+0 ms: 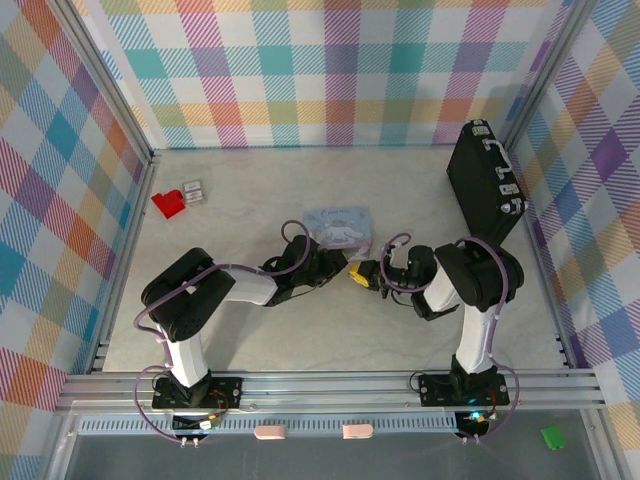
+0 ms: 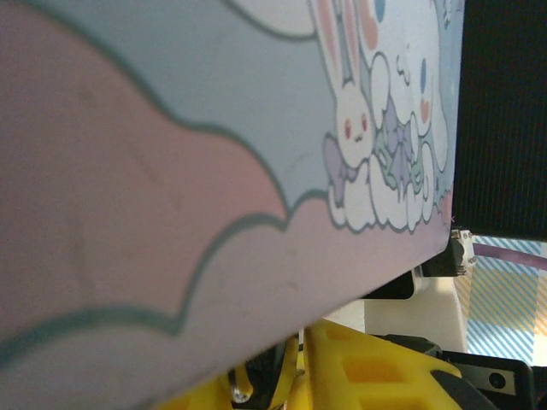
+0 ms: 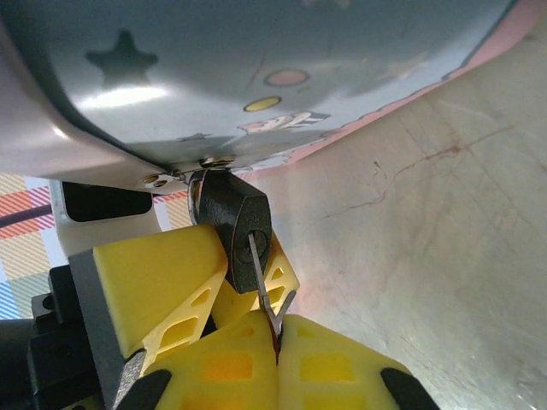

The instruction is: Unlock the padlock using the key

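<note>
Tin, pastel cartoon-printed metal (image 3: 282, 77), sits just above right claw (image 3: 278, 323) & close over left claw (image 2: 291, 380); black briefcase (image 1: 485, 180) well apart, beyond right claw. Small dark-bodied padlock (image 3: 238, 213) hangs at tin edge just above right claw, long axis tilted, keyhole end toward claw. Right claw pinches thin silver key (image 3: 259, 269), blade in keyhole. Left claw gap: small.

Plaid pastel walls (image 1: 330, 70) enclose the pale table (image 1: 260, 200) along its far, left and right edges; its surface looks faintly marbled, perhaps laminate. Aluminium rails (image 1: 330, 385) run along the near edge.
</note>
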`<state>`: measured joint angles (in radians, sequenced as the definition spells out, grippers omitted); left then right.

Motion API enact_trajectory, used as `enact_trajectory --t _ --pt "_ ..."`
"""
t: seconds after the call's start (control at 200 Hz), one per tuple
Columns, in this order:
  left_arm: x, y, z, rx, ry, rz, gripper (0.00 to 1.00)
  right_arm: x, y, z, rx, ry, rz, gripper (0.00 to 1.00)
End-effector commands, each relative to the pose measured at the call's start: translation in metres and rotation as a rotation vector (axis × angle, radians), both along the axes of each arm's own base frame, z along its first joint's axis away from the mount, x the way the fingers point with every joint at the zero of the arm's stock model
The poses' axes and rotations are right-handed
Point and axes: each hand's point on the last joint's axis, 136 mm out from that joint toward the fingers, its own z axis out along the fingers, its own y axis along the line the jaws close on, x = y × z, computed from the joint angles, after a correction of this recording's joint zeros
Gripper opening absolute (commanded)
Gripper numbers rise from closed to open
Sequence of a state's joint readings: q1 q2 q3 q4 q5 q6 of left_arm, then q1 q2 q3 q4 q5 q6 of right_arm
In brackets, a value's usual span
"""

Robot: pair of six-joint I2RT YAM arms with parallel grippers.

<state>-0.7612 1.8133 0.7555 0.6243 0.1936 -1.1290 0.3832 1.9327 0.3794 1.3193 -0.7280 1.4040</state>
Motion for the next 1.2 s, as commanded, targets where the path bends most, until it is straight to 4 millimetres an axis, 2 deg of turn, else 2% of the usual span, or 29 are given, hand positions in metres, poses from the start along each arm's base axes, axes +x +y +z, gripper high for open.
enact_trajectory --t 0.0,0.435,0.735,1.195 --pt "-0.036 -0.03 0.015 -0.094 -0.007 -0.176 0.25 -0.005 0.012 0.016 0.024 -0.111 0.045 0.0" --pt "-0.027 -0.008 0.001 -0.057 -0.011 -0.094 0.32 -0.017 0.009 0.004 0.004 -0.084 0.055 0.0" --pt "-0.022 0.006 -0.01 -0.038 0.0 -0.03 0.34 -0.025 0.012 0.003 0.0 -0.069 0.067 0.0" --pt "-0.019 0.022 -0.018 -0.027 0.001 0.019 0.35 -0.042 0.004 -0.015 -0.041 -0.015 0.068 0.0"
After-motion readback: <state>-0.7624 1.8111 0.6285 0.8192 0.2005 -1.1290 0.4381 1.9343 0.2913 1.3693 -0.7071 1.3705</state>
